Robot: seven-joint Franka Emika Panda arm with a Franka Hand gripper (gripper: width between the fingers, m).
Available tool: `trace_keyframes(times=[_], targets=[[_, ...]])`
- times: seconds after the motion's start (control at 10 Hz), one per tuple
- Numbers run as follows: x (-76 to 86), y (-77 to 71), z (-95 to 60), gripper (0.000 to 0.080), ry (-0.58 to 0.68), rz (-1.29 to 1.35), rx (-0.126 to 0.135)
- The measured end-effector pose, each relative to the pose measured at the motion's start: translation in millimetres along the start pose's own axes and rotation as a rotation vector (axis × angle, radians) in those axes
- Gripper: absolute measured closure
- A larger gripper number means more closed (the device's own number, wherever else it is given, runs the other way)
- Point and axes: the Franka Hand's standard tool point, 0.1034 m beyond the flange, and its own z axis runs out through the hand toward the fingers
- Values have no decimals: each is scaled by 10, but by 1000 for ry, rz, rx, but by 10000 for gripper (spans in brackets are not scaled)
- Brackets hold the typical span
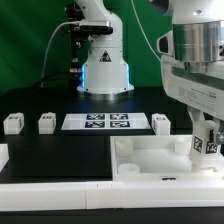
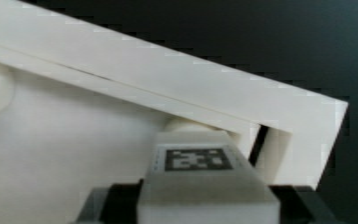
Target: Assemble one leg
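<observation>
Black worktop point(image 1: 60, 150) is spreading across the exterior view, with a green backdrop point(image 1: 150, 60) hanging behind it. The arm's white base point(image 1: 103, 72) is standing at the back, glowing blue low down.

Only this view is giving the wider layout. The marker board point(image 1: 96, 122) is lying flat in the middle. One loose peg point(image 1: 12, 123) and a second peg point(image 1: 46, 123) are sitting on the exterior view's left of it, and a third peg point(image 1: 161, 122) is sitting just beside its other end. A large white tray point(image 1: 150, 160) is resting nearer the camera, toward the exterior view's right.

The arm is coming down from the top edge on that side. Its thick grey wrist point(image 1: 195, 45) is upright, and the end effector point(image 1: 203, 143) is pointing straight down over the tray's far corner. It is gripping the leg point(image 1: 199, 146), whose tag is facing the camera. The upper links are cut off by the frame.

The wrist view is showing what the exterior view cannot. There the leg point(image 2: 197, 160) is standing tucked into the corner where the tray's walls point(image 2: 140, 80) are meeting, very near both of them. The end effector point(image 2: 197, 205) is closed on it, with dark fingers point(image 2: 114, 208) flanking it on either side.

The leg's lower end is hard to make out, so it is impossible to tell whether it is touching the tray floor or sitting in a socket. The wrist picture is soft, and the tag's pattern is hard to read.
</observation>
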Motion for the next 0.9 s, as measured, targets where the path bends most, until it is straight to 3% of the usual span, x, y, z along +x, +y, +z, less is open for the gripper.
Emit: trace_keyframes(times=[0.1, 0.2, 0.3, 0.4, 0.9], targets=[[-5, 0, 1, 506, 0, -5, 0], [-8, -1, 1, 322, 0, -27, 0], [-10, -1, 1, 322, 0, -61, 0], [-13, -1, 2, 189, 0, -98, 0], [48, 6, -6, 150, 2, -729, -3]])
